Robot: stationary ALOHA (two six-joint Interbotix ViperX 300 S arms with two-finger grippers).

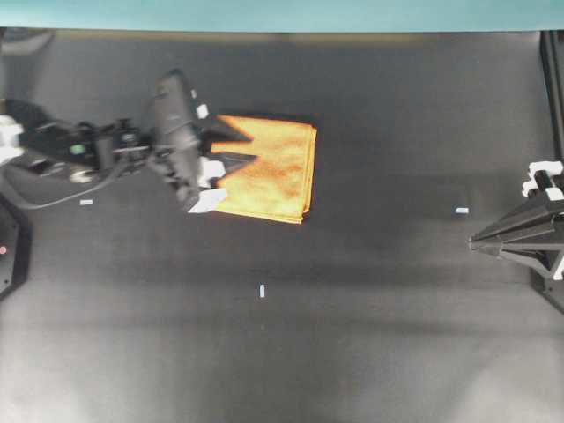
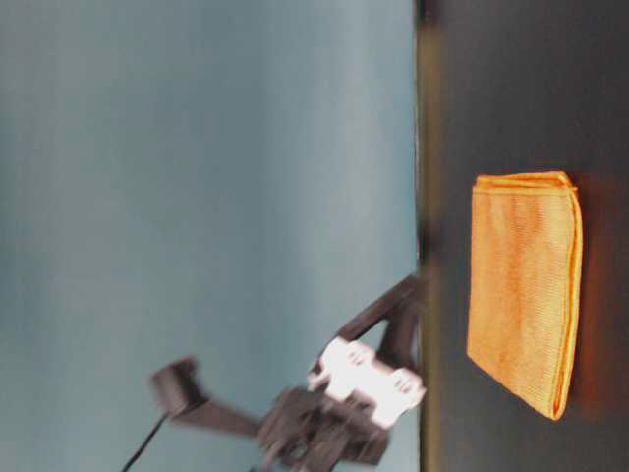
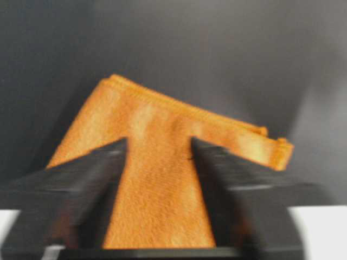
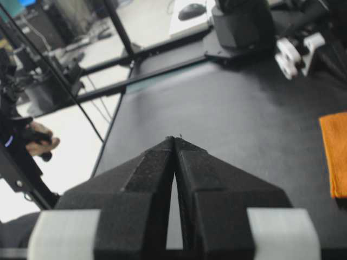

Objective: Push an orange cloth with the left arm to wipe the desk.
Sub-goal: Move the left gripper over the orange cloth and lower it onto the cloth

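The left arm's fingers (image 3: pixel 157 179) stand spread, holding nothing, over the near edge of the orange cloth (image 3: pixel 162 162) lying flat between and beyond them. Best press down firmly, then push steadily across the surface (image 1: pixel 370 335). The right fingers (image 4: pixel 174 146) rest closed, empty.

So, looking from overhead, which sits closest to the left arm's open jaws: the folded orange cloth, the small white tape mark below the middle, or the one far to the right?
1. The folded orange cloth, right at the left gripper, its jaws spread over the cloth's left edge.
2. The small white tape mark below the middle, lower on the matte black desk.
3. The white tape mark far to the right, near the other arm.
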